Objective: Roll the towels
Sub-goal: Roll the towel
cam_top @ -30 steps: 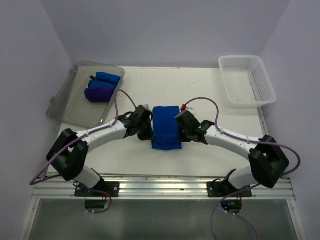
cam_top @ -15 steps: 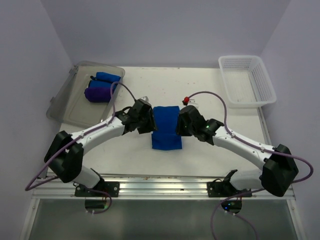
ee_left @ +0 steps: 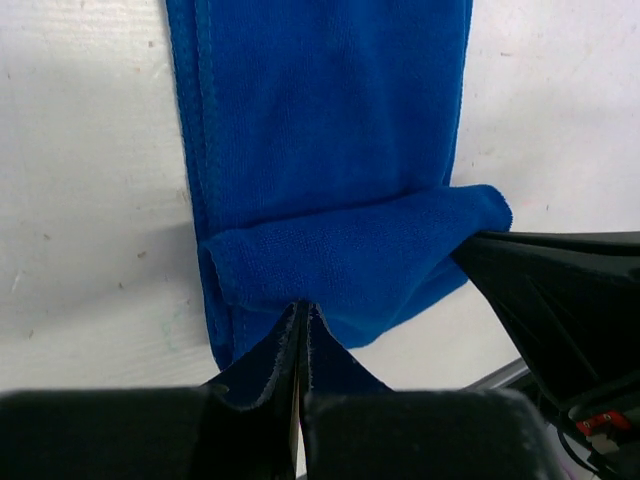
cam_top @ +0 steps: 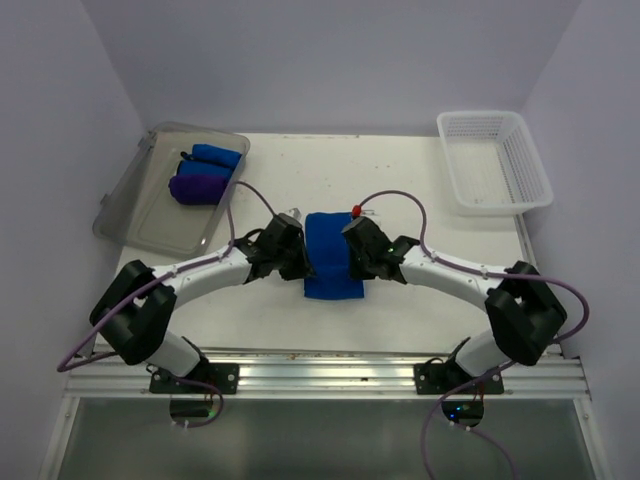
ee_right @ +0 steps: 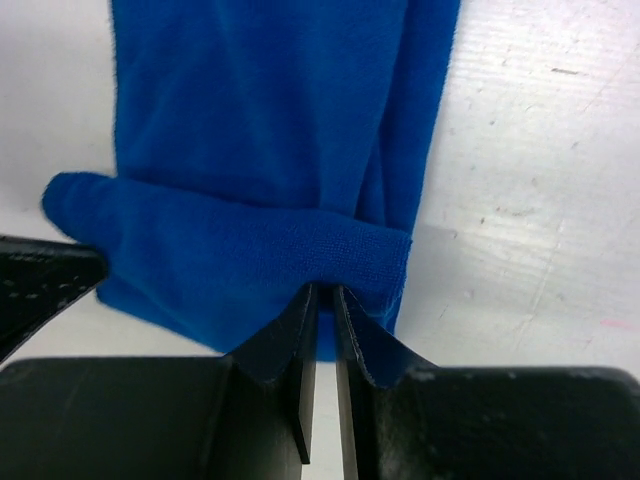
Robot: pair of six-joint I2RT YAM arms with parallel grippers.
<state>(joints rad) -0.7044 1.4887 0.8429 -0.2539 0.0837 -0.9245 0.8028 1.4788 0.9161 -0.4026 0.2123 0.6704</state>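
A blue towel (cam_top: 331, 256) lies folded into a narrow strip in the middle of the white table, with its near end turned over into a first fold. My left gripper (cam_top: 300, 262) is shut on the left end of that fold (ee_left: 330, 265). My right gripper (cam_top: 356, 260) is shut on the right end of the fold (ee_right: 250, 265). Both grippers hold the fold low over the strip. Three rolled towels, two blue and one purple, lie in the clear bin (cam_top: 140, 215) at the far left.
A white mesh basket (cam_top: 494, 175) stands at the far right corner. The clear bin's lid leans at its left side. Purple cables arc over both arms. The table's near edge has a metal rail (cam_top: 320, 368).
Both grippers have shifted along the towel with the folded end: farther from the bases half a second ago, now back a little nearer. The fold stays gripped at both ends.
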